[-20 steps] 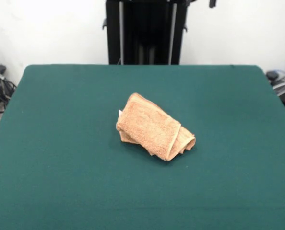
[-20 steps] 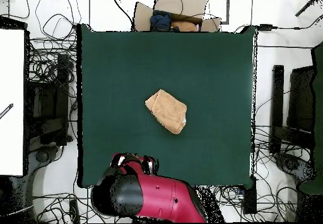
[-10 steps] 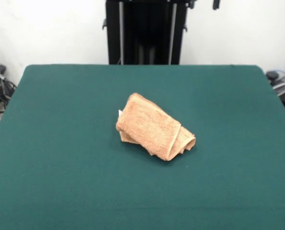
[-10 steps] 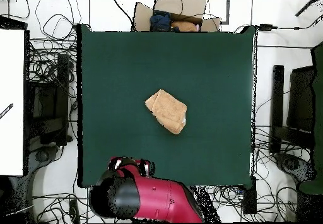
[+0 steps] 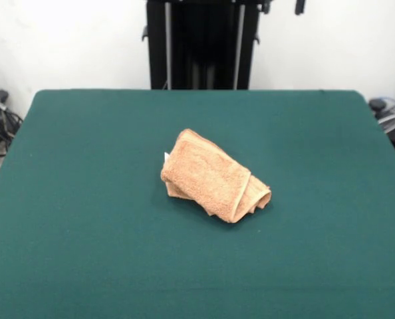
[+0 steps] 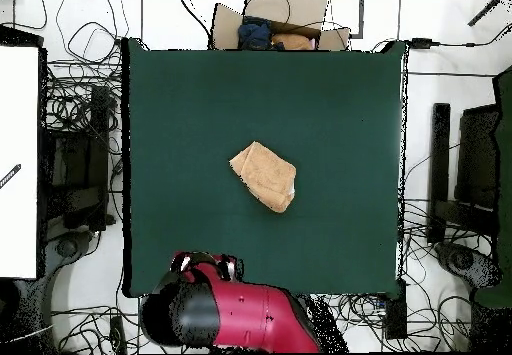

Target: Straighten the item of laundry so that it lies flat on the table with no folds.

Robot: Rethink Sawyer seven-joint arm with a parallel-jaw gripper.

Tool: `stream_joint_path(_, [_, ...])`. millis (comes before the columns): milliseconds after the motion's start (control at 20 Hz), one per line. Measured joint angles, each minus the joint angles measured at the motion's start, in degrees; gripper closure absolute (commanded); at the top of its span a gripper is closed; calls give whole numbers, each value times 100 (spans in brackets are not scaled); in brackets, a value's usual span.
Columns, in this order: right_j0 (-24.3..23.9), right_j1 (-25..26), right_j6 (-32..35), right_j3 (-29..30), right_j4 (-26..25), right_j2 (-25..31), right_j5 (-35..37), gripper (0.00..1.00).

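The small peach-orange terry cloth towel [image 5: 214, 175] [image 6: 265, 175] lies near the middle of the large rectangular table with the dark green felt-like top [image 5: 84, 212] [image 6: 330, 111], folded over on itself into a thick bundle rather than spread flat. In the front view the bundle runs from far left to near right, its layered edges showing at the near right end and a bit of white tag [image 5: 165, 157] poking out at its left side. Green felt lies bare all around it. Behind the table's far edge stands the robot's black pedestal [image 5: 201, 43]. In the overhead view the red and black arm [image 6: 235, 316] sits drawn back at the table's base-side edge, well apart from the towel; I cannot tell how its gripper's fingers stand.
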Motion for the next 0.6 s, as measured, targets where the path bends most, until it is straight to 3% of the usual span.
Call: stream_joint_path(600, [54, 917, 0, 14, -681, 9, -1938, 0])
